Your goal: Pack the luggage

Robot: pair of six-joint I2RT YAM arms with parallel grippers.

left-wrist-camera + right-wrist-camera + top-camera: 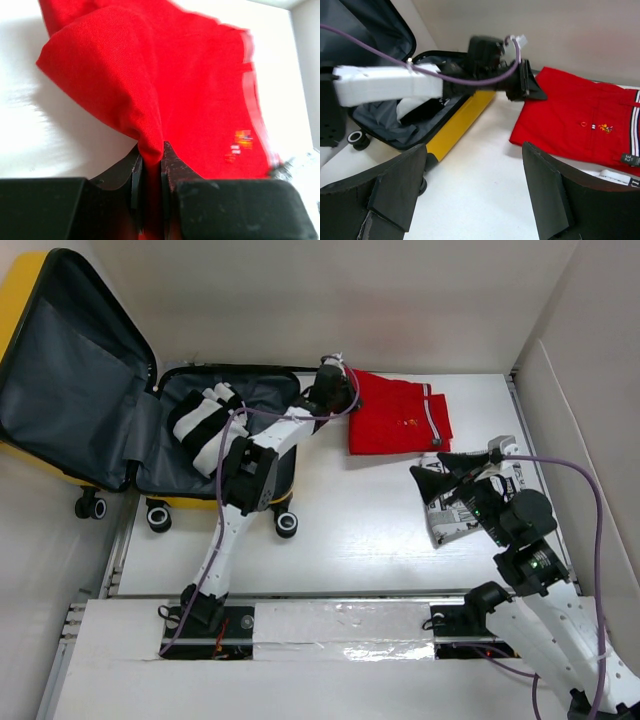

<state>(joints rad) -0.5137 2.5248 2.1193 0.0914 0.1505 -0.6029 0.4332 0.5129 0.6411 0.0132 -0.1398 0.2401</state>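
Red cloth is what the left fingers (174,167) hold: they are pressed together on a raised fold at the left edge of a red garment (398,415), and the wrist view shows the fabric pinched tightly between the two dark tips. The rest of the garment lies flat on the white desk (350,540), at the far side, and it has a striped band along its right edge and a small embroidered mark. The suitcase (70,380) is at the far left corner of the desk, just beside the garment. It lies open, with the yellow shell outside and the dark grey lining inside; the lid is spread to the left and the lower half lies on the desk, with the black wheels (287,524) toward the near side. In the lower half there is a black and white striped piece of clothing (205,425). The right fingers (395,190) are wide apart with nothing between them, and they hang above the desk on the right side, over a folded cloth with a grey and white print (455,525). This cloth lies near the right corner of the red garment.
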